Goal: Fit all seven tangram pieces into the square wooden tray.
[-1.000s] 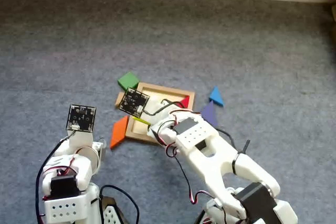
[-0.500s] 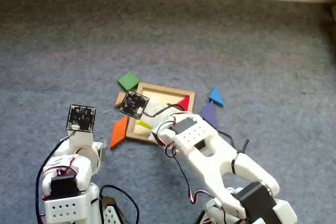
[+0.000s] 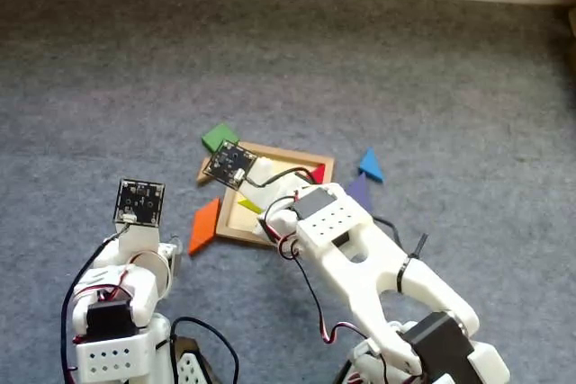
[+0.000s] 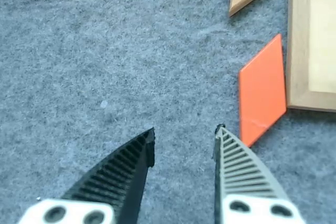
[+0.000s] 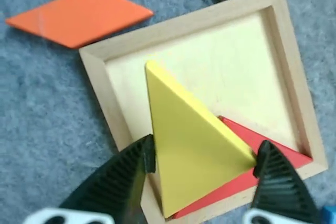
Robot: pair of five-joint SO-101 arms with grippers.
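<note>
Yellow triangular tangram piece (image 5: 189,156) is between the opening jaws of the right gripper (image 5: 205,155) over the square wooden tray (image 5: 94,56); the left gripper (image 4: 184,140) hangs wide open near the orange parallelogram (image 4: 262,90).

Pale wooden tray (image 5: 184,24), fuzzy grey carpet (image 3: 450,78), glossy orange piece (image 4: 261,92)

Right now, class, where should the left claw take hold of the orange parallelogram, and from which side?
From above, probably across the pointed end nearest the left claw. The orange parallelogram lies flat on carpet, one long edge close beside the tray, leaving that end free.
</note>
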